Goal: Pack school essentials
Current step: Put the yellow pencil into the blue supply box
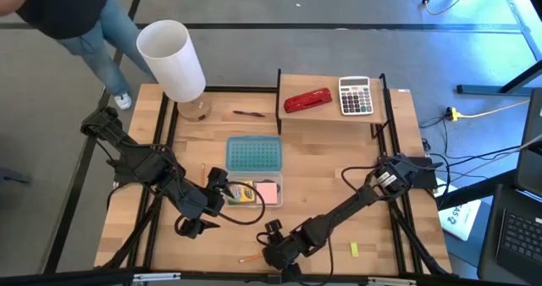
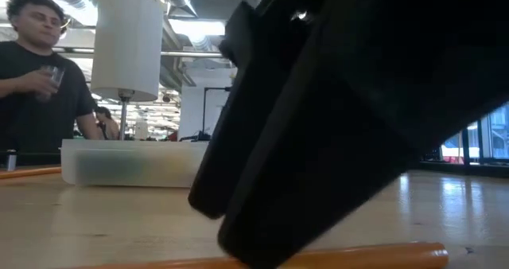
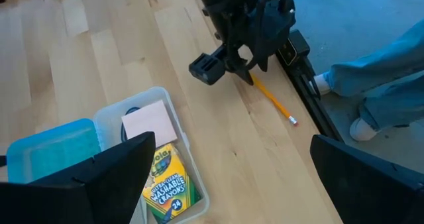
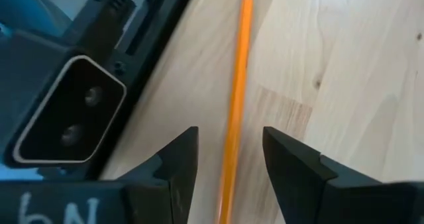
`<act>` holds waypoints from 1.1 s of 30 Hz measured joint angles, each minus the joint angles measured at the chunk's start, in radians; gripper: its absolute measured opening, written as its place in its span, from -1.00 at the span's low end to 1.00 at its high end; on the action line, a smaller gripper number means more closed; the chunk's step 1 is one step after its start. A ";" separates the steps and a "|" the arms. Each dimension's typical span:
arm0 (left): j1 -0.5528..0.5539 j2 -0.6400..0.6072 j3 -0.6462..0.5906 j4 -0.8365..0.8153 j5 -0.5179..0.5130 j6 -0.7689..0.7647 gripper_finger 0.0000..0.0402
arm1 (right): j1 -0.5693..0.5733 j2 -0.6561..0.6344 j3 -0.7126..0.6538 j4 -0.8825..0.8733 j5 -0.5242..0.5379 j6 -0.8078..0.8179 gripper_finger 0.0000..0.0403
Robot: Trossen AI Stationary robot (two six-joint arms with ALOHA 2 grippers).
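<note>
From above: right gripper (image 1: 269,254) low at the near table edge, over an orange pencil (image 1: 251,257); left gripper (image 1: 206,203) spread wide by the clear box (image 1: 273,200). From the right wrist: fingers partly spread, pencil (image 4: 236,111) lying between, not pinched yet. Best to stay centred, drop lower, squeeze gently, then lift.
</note>
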 joint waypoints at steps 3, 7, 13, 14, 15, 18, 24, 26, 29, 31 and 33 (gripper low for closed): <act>0.000 0.000 0.000 0.000 0.000 0.000 0.97 | -0.001 0.010 0.000 0.005 0.000 0.001 -0.16; 0.000 0.000 0.000 0.000 0.000 0.000 0.97 | -0.002 0.021 0.000 0.001 0.000 0.002 -0.16; 0.000 0.000 0.000 0.000 0.000 0.000 0.97 | -0.005 0.021 0.000 0.002 0.000 0.005 -0.16; 0.000 0.000 0.000 0.000 0.000 0.000 0.97 | -0.006 0.021 0.000 0.002 0.000 0.005 -0.16; 0.000 0.000 0.000 0.000 0.000 0.000 0.97 | -0.006 0.021 0.000 0.001 0.000 0.005 -0.16; 0.000 0.000 0.000 0.000 0.000 0.000 0.97 | -0.006 0.021 0.000 0.000 0.000 0.006 -0.19; 0.000 0.000 0.000 0.000 0.000 0.000 0.97 | -0.007 0.021 0.000 0.000 -0.008 0.007 -0.30; 0.000 0.000 0.000 0.000 0.000 0.000 0.97 | -0.007 0.021 0.000 0.000 -0.008 0.007 -0.33; 0.000 0.000 0.000 0.000 0.000 0.000 0.97 | -0.007 0.032 0.001 0.006 -0.008 0.015 -0.37; 0.000 0.000 0.000 0.000 0.000 0.000 0.97 | -0.007 0.041 0.004 0.008 -0.015 0.044 -0.39; 0.000 0.000 0.000 0.000 0.000 0.000 0.97 | -0.007 0.049 0.005 0.011 -0.014 0.063 -0.40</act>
